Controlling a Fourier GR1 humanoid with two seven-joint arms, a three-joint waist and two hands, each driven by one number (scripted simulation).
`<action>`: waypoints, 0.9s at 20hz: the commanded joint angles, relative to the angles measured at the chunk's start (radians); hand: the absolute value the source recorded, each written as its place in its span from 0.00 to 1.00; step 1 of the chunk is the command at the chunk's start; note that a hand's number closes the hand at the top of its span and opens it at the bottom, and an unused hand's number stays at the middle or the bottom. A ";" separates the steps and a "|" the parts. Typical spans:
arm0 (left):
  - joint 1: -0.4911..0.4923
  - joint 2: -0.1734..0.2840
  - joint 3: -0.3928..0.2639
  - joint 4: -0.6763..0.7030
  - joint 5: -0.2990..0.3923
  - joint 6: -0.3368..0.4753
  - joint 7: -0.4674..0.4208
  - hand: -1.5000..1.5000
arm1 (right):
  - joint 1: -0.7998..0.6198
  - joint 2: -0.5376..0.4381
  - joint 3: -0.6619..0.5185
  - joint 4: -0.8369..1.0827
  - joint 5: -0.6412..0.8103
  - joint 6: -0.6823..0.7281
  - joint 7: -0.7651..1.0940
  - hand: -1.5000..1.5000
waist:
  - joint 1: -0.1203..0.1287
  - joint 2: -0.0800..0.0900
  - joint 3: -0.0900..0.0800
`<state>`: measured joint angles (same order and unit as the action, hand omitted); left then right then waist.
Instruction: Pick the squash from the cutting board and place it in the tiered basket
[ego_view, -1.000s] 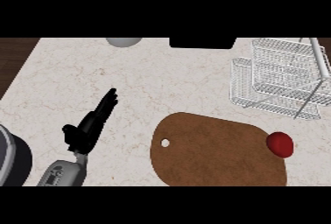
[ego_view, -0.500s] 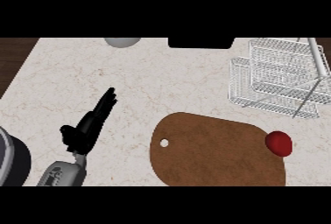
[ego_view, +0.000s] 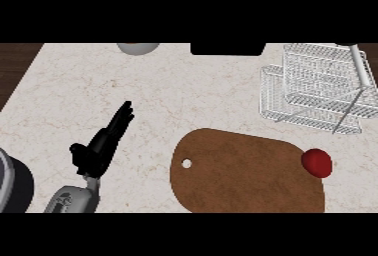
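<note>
One squash (ego_view: 317, 162), far right of left hand (ego_view: 100, 147)

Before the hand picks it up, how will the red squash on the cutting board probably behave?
The squash looks rounded and smooth, so it may roll if nudged and could slip between fingers. It sits at the cutting board's right edge, so a push might send it onto the counter. It looks small, probably light.

No displacement is recorded against the earlier pictures: the left hand (ego_view: 103, 142) holds its place at about eight o'clock, fingers straight, and the red squash (ego_view: 317, 162) lies as before at the cutting board's (ego_view: 244, 175) three-o'clock edge.
</note>
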<state>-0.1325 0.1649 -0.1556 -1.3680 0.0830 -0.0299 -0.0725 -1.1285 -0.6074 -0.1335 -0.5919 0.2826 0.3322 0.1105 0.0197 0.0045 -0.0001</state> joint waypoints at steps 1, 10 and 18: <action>0.030 -0.005 -0.004 -0.053 0.005 -0.005 0.029 0.50 | -0.040 0.047 -0.036 0.023 -0.047 0.038 0.094 1.00 | -0.004 -0.004 0.000; 0.021 0.009 0.027 0.025 -0.007 -0.028 -0.039 0.50 | -0.084 0.053 -0.197 0.116 -0.220 0.060 0.340 0.00 | -0.015 -0.005 0.000; 0.025 -0.019 0.023 0.013 -0.012 -0.013 -0.040 0.50 | 0.001 -0.066 -0.196 0.071 -0.102 -0.270 0.189 0.00 | -0.012 0.000 0.000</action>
<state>-0.1239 0.1621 -0.1263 -1.3536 0.0781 -0.0511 -0.0954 -1.1663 -0.6282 -0.3342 -0.4947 0.1274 0.2088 0.3392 0.0103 0.0044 -0.0003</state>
